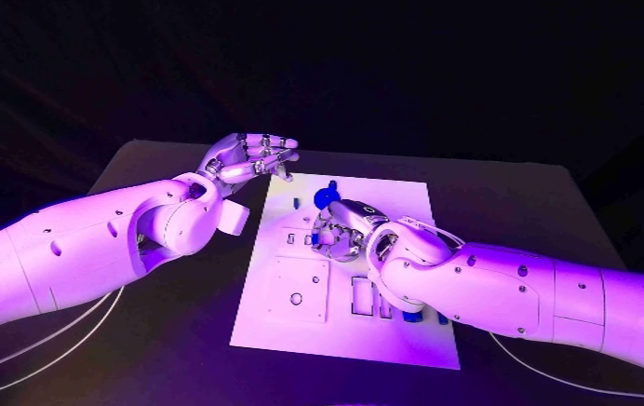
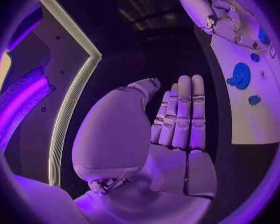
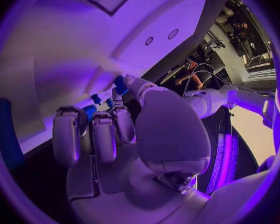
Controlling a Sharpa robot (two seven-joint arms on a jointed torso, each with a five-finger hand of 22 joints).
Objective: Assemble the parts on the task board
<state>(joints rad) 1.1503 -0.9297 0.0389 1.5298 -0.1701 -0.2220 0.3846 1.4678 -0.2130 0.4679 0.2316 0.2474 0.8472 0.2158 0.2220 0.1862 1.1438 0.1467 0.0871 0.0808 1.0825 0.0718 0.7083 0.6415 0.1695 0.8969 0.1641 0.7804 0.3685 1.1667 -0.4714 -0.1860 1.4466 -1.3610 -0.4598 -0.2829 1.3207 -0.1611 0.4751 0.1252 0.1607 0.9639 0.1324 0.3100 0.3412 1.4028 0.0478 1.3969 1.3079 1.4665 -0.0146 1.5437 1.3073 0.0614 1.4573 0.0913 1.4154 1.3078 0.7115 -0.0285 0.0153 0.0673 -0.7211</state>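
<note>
Item: white rectangular task board (image 1: 403, 331), a flat plate lying lengthwise away from the robot on the black table (image 1: 523, 192), with shallow rectangular recesses toward its near end and small blue parts across it. Right hand (image 1: 343, 229), silver and many-fingered: stationed over the board's middle, fingers curled down toward the surface; in the right wrist view small blue pieces (image 3: 90, 109) sit just beyond its fingertips (image 3: 68, 134), but whether one is pinched or merely touched cannot be told. Round blue disc-shaped part (image 1: 327, 198): on the board just beyond the right hand, toward the far end; the left wrist view shows it as a flat blue wheel (image 2: 240, 75) with smaller blue pieces beside it. Long axis of the small pieces: too small to tell. Further blue parts (image 1: 410, 316): at the board's near right, partly hidden under the right forearm. Left hand (image 1: 249, 158): off the board's far left corner, raised, fingers bent inward in the head view and lying side by side in its own wrist view, holding nothing. Judgement: the right hand is much the nearer to the parts and the likely worker; its own forearm covers the board's near right side, and the left hand stands clear of the way.
</note>
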